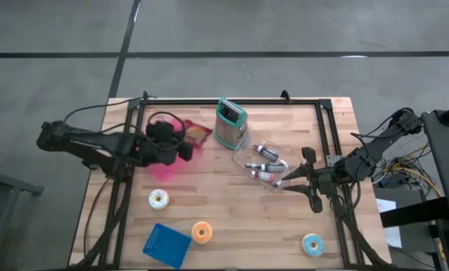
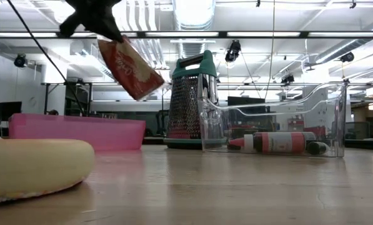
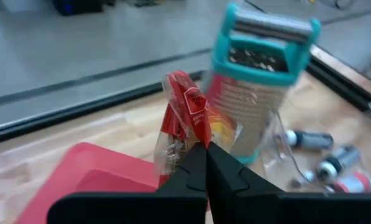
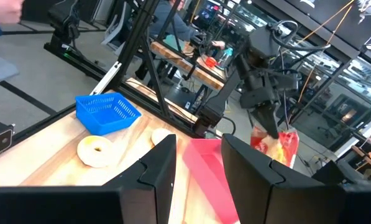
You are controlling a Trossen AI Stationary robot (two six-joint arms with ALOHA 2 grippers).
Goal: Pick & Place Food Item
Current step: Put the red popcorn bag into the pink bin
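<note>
Snack packet (image 3: pixel 186 118) pinched by left gripper (image 3: pixel 205 152) above pink tray (image 2: pixel 74 132).

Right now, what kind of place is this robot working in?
Probably a robotics lab or workshop in an industrial hall. The wooden table stands on a bare concrete floor, exposed ceiling lights hang overhead, and more workbenches with equipment fill the room beyond. The left gripper holds a snack bag.

Fingers (image 4: pixel 157 168) apart; beyond, pink bin (image 4: pixel 204 163), blue basket (image 4: pixel 107 112), donut (image 4: pixel 97 151); at two o'clock, far gripper (image 4: pixel 269 121) pinching snack bag (image 4: pixel 273 147).
</note>
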